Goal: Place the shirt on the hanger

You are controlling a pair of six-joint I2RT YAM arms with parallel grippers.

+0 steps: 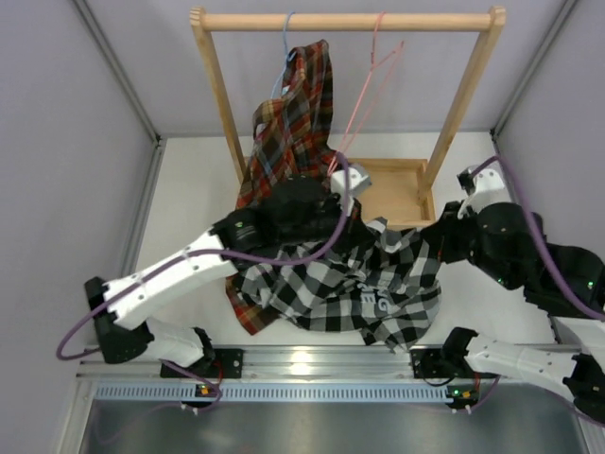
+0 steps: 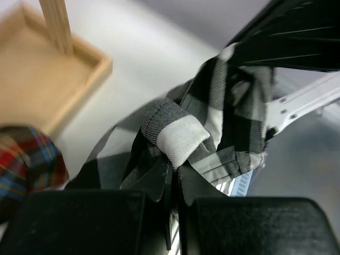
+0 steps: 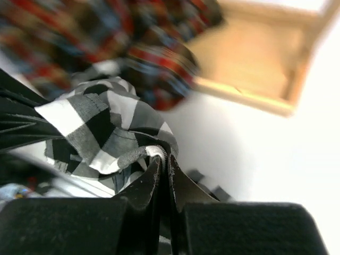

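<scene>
White table (image 1: pixel 189 199) under a wooden rack (image 1: pixel 345 21). Left gripper (image 2: pixel 174 172) and right gripper (image 3: pixel 163 159) each pinch the shirt (image 1: pixel 369 284), bunched between them. Gripping stage; next it likely needs raising toward the hanger (image 1: pixel 359 99).

Left gripper (image 2: pixel 174 179) tight on a shirt (image 2: pixel 180 139) fold.

1. The white table (image 1: pixel 189 189) carries everything.
2. A wooden tray base (image 1: pixel 392 194) stands toward 12 o'clock, near the far edge.
3. The checked shirt (image 1: pixel 378 284) lies crumpled at centre, spreading toward 5 o'clock.
4. The red tartan shirt (image 1: pixel 248 307) has its hem resting at 8 o'clock, touching the checked shirt.
</scene>
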